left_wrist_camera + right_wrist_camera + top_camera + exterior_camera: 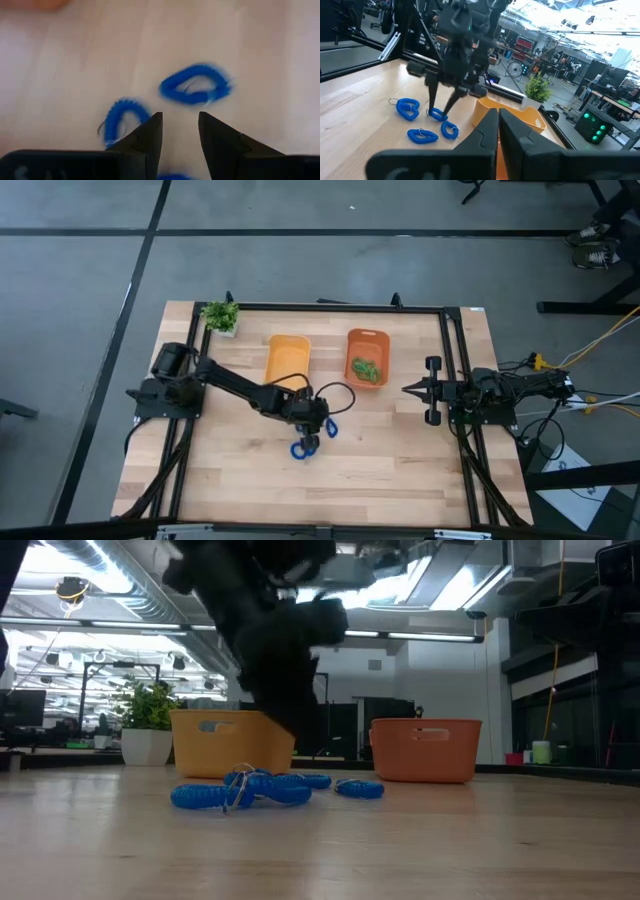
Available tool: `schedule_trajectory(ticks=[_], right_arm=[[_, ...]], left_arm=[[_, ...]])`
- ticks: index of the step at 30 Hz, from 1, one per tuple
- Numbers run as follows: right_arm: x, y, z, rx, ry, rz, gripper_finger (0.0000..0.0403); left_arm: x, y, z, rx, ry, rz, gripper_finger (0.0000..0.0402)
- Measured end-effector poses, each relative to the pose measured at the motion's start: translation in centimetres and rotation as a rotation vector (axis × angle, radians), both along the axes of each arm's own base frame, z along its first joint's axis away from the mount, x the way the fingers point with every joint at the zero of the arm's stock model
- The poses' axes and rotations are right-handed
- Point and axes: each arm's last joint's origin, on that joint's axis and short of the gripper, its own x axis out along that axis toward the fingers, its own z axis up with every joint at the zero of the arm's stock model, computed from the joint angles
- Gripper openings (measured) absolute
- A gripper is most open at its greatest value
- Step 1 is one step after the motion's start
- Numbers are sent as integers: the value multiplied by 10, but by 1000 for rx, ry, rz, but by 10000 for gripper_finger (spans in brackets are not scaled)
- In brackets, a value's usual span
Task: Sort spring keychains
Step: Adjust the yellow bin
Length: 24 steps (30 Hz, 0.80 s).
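Left claw [179, 131], spread, hangs above blue spring keychains [196, 85] on the desk [260, 55]. Recommend straddling one coil only before closing. Right claw [498, 125] waits, pressed together.

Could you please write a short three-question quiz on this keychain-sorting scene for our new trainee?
1. True or false: the left pincer is open above the blue spring keychains.
2. What lies in the orange bin? A) green keychains B) blue keychains C) nothing
3. Fill in: the right pincer is ____ and waits at the table's right side.

Key:
1. True; nothing is between its fingers.
2. A; the green keychains lie there, while the yellow bin looks empty.
3. Shut.
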Motion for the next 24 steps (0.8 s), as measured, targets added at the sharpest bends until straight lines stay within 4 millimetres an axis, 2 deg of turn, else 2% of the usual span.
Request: schedule_trajectory(ticks=[6, 24], right_arm=[[0, 0, 0, 0, 0, 0, 16], [0, 0, 0, 0, 0, 0, 16]], left_arm=[[-1, 5, -25, 74, 98, 62, 123], [2, 6, -16, 108, 126, 34, 123]])
